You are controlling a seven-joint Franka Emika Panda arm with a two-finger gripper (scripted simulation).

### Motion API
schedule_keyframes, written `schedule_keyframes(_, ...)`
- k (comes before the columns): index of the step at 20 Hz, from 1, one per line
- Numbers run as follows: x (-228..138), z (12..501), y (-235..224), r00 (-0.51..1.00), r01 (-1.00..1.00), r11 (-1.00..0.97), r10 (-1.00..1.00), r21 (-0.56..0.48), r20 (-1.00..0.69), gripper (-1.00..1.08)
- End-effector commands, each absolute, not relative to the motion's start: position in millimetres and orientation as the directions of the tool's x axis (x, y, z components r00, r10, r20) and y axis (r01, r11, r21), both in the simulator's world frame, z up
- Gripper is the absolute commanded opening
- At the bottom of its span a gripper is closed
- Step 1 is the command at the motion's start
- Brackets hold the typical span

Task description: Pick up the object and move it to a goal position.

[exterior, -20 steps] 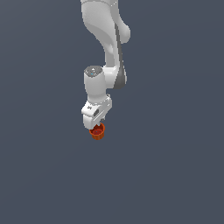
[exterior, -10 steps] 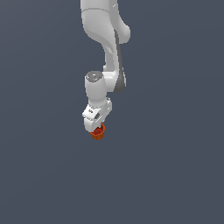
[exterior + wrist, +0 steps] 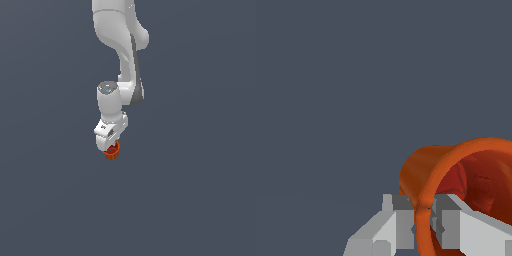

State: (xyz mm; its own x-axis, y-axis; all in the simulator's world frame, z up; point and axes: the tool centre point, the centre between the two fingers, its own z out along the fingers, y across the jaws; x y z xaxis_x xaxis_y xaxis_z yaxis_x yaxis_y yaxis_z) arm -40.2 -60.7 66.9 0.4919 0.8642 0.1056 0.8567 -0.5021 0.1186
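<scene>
Plain slate-grey background (image 3: 200, 200) surrounds the white arm (image 3: 120, 45), whose gripper (image 3: 111, 148) points downward and clamps the rim of the orange-red ribbed cup (image 3: 112, 152) between its fingers (image 3: 391, 227), one inside and one outside the wall.

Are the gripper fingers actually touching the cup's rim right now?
Touching. In the wrist view the two fingers close on the wall of the cup, one outside and one inside its rim, with no gap; the exterior view shows the cup under the gripper.
</scene>
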Motion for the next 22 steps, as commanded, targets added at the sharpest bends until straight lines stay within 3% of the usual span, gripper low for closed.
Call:
schedule_keyframes(1, -40, 68, -60, 0.491, 0.857, -0.502, 0.864, 0.119, 0.106, -1.00)
schedule_keyframes(12, -52, 100, -38, 0.491, 0.857, -0.501, 0.865, 0.119, 0.104, -1.00)
schedule_keyframes(22, -78, 171, 8, 0.491, 0.857, -0.501, 0.865, 0.119, 0.102, -1.00)
